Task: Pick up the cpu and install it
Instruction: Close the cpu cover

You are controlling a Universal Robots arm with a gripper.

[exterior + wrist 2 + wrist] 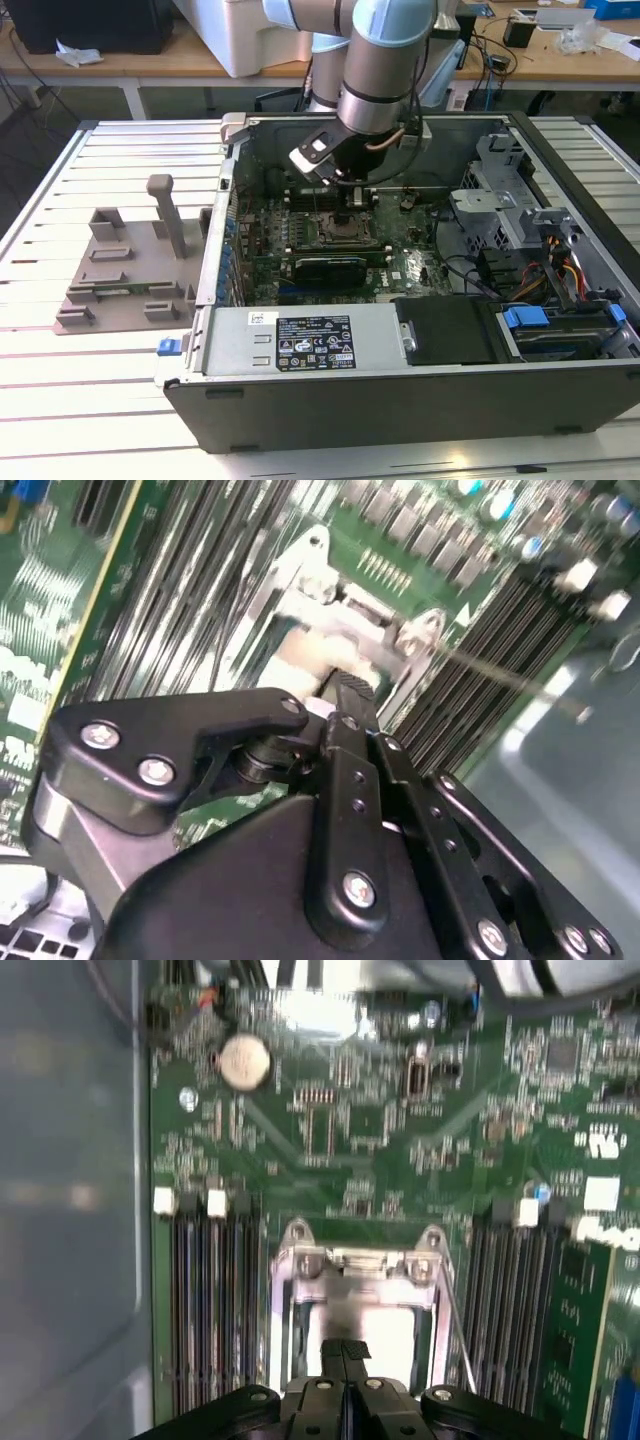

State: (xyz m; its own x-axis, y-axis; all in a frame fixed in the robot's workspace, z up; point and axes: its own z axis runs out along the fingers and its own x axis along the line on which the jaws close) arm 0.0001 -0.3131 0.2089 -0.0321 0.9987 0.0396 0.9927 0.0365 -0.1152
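While the gripper [345, 1352] has its jaws together over the socket [297, 1260], the cpu [375, 1322] seemingly lying there looks light, stiff and fragile, best held by its edges.

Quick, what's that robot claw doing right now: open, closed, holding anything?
Gripper: shut, fingertips together just above the motherboard socket, with nothing seen between them.

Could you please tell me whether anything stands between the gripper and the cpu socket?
Nothing visible does: the gripper hangs right over the metal-framed socket, and the memory slots lie on either side, not across it.
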